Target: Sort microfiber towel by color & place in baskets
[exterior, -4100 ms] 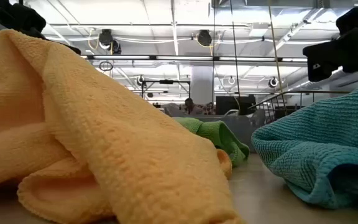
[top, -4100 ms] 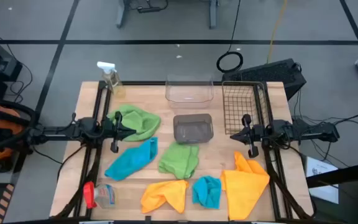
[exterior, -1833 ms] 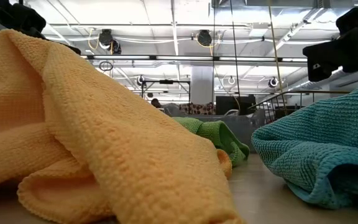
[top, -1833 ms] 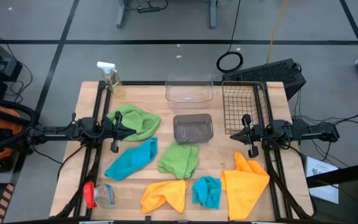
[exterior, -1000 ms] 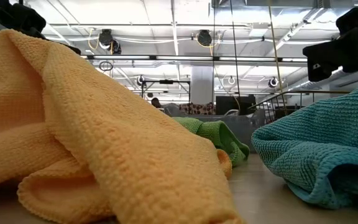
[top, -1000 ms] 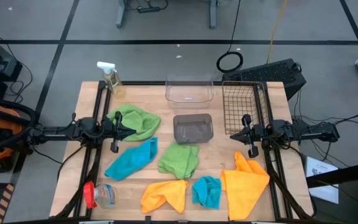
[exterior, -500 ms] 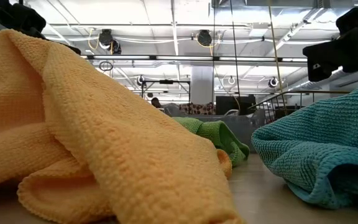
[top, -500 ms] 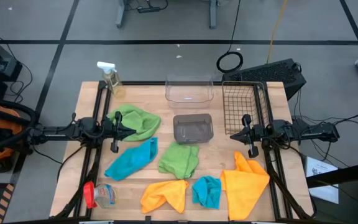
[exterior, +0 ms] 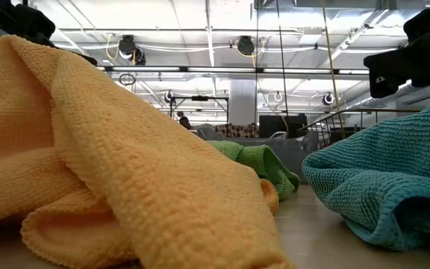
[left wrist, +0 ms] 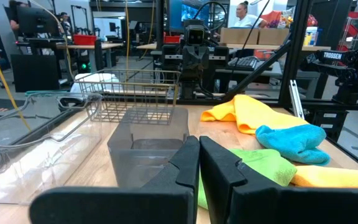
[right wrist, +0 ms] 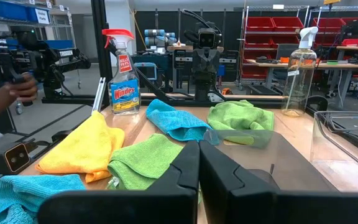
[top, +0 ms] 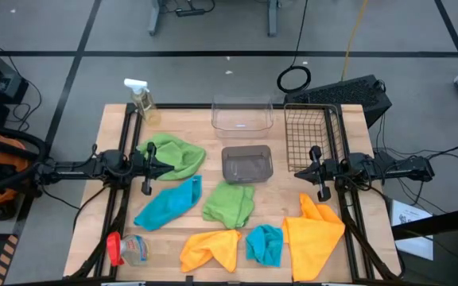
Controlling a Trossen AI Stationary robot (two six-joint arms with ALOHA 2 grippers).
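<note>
Cloth-crowded, with cluttered table (top: 356, 119) edges

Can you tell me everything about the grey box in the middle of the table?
The grey tub is a small rectangular box of smoky, see-through plastic with rounded corners and no lid. It stands upright near the middle of the wooden table, open side up, and looks empty. A clear tub sits behind it and a wire basket beside it, both apart from it. A green towel lies just in front, its edge close to the tub. Neither gripper touches it.
</note>
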